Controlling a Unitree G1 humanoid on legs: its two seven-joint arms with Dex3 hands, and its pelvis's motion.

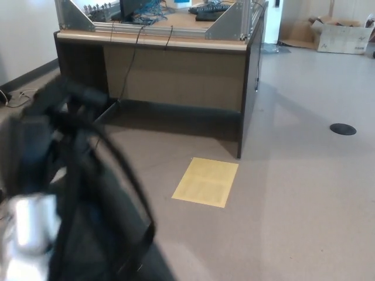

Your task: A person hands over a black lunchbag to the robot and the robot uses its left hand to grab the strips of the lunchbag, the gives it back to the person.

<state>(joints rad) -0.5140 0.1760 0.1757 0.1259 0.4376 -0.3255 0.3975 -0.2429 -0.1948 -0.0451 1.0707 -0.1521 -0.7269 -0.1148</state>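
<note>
Black lunchbag [99, 234] hangs at lower left of the head view, heavily motion-blurred, its strips [126, 175] looping up from the bag body toward the robot's left hand [55, 102]. The hand, a dark smear at upper left of the bag, sits right where the strips gather, but the blur is too strong to tell whether its fingers are clenched on them. Silver forearm [29, 228] shows just below, at the pic's left edge. Right hand out of shot. Behind the bag, a dark wooden desk [176, 70] w/ a metal frame [228, 20] on top; cables [132, 55] trail down its front. A yellow sheet [206, 181] lies flat on the grey floor [293, 205] near the desk's corner, a round black floor cap [343, 129] well apart to the right. Cardboard box [343, 35] in the far corner
</note>
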